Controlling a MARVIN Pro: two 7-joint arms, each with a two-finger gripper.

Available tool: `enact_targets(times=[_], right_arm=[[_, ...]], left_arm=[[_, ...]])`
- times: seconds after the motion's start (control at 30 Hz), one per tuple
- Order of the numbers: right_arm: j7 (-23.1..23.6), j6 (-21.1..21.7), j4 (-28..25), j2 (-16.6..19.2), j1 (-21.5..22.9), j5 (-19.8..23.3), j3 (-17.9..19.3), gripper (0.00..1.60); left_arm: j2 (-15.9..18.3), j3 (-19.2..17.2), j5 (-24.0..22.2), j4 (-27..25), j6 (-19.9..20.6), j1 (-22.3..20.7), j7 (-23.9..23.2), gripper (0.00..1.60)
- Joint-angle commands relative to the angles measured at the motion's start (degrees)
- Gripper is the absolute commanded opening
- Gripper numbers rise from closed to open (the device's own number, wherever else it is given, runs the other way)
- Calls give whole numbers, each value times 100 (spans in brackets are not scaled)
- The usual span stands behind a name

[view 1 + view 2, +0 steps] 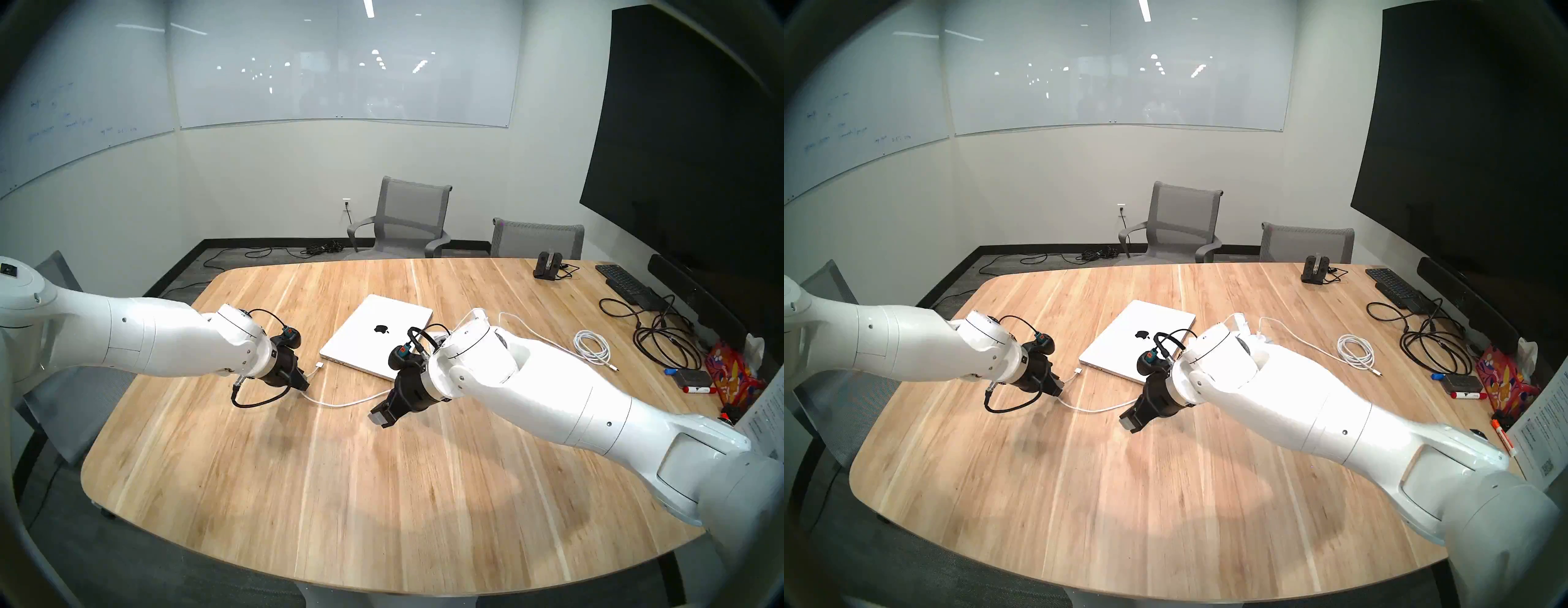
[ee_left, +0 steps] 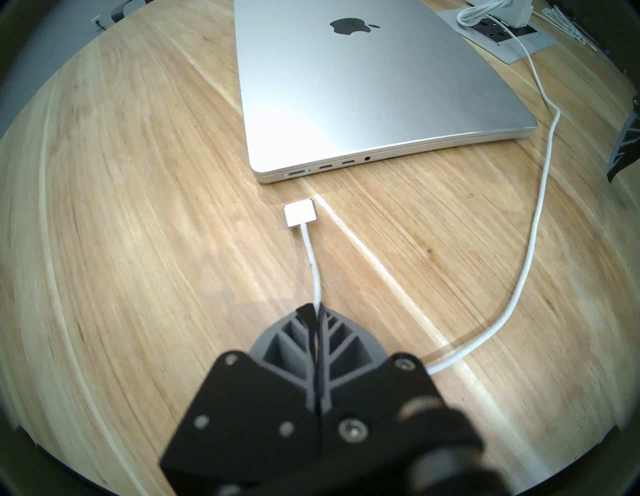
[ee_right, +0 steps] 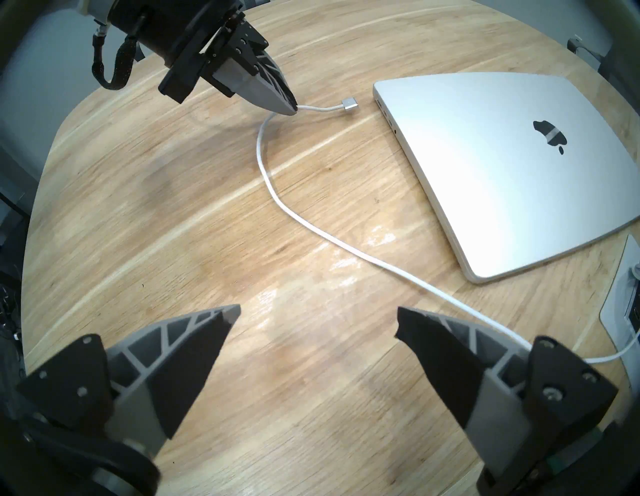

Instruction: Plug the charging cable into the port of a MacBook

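The closed silver MacBook [image 1: 377, 333] lies mid-table, its port edge [image 2: 325, 168] facing my left gripper. The white charging cable [image 3: 311, 227] runs across the wood in front of it. My left gripper [image 2: 317, 308] is shut on the cable's cord a short way behind the flat white-silver plug [image 2: 300, 214]. The plug sticks out toward the laptop's left corner with a small gap between them; the right wrist view also shows the plug [image 3: 349, 104]. My right gripper [image 3: 317, 324] is open and empty, hovering over bare table in front of the laptop, with the cord passing under its finger.
A coiled white cable [image 1: 592, 347], tangled black cables [image 1: 659, 335], a black keyboard [image 1: 623, 283], markers [image 1: 698, 389] and a bright packet [image 1: 729, 373] lie at the table's right side. A grey power outlet plate [image 2: 509, 34] sits to the right of the laptop. Chairs [image 1: 403, 223] stand at the far edge.
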Motion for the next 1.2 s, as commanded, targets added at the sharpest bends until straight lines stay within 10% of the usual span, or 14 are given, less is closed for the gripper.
enact_targets(times=[0.0, 1.17], right_arm=[[7, -20, -78, 2, 75, -15, 42, 160], [7, -20, -78, 2, 75, -15, 42, 160]], left_arm=[[-5, -66, 5, -12, -6, -110, -5, 0], [-5, -67, 5, -13, -6, -110, -4, 0]])
